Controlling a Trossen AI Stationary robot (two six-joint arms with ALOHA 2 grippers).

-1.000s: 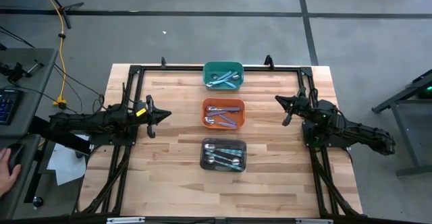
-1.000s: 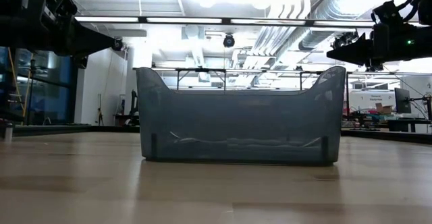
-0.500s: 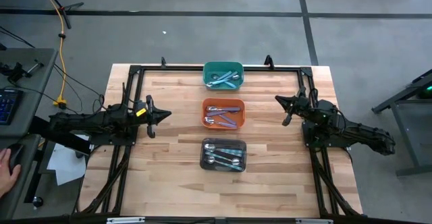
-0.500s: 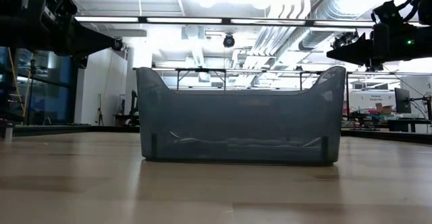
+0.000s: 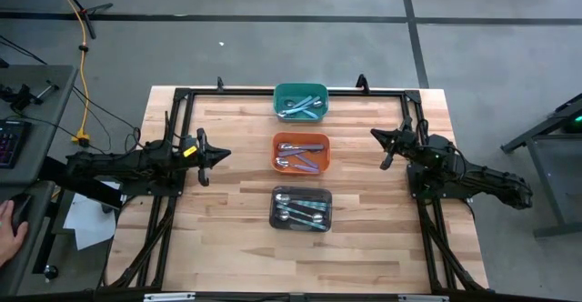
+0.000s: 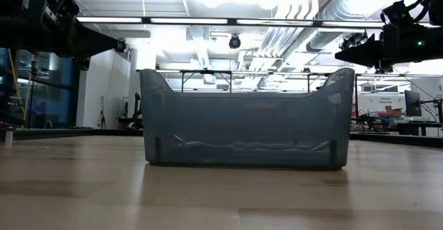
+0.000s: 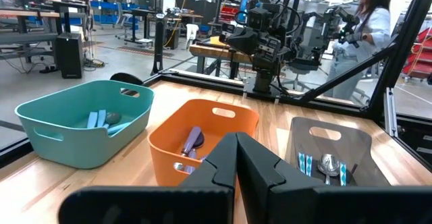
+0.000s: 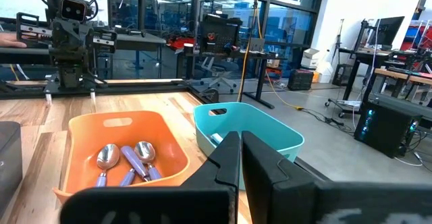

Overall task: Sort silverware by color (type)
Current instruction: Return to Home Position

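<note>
Three bins (image 5: pixel 273 209) hold every spoon (image 5: pixel 302 159) in sight | left arm (image 5: pixel 136 166) and right arm (image 5: pixel 455 170) flank the counter (image 5: pixel 236 211), jaws clenched empty | risk, if any: a stray swing nudging the orange bin (image 5: pixel 275 153)

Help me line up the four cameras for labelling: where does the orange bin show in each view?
High view: orange bin at the centre, between teal bin and black bin.
Low view: not in it; the black bin fills the middle.
Left wrist view: orange bin in the middle, between the teal and black bins.
Right wrist view: orange bin left of centre, teal bin beside it.
Shared landmark: the neighbouring teal bin, absent from the low view.
</note>
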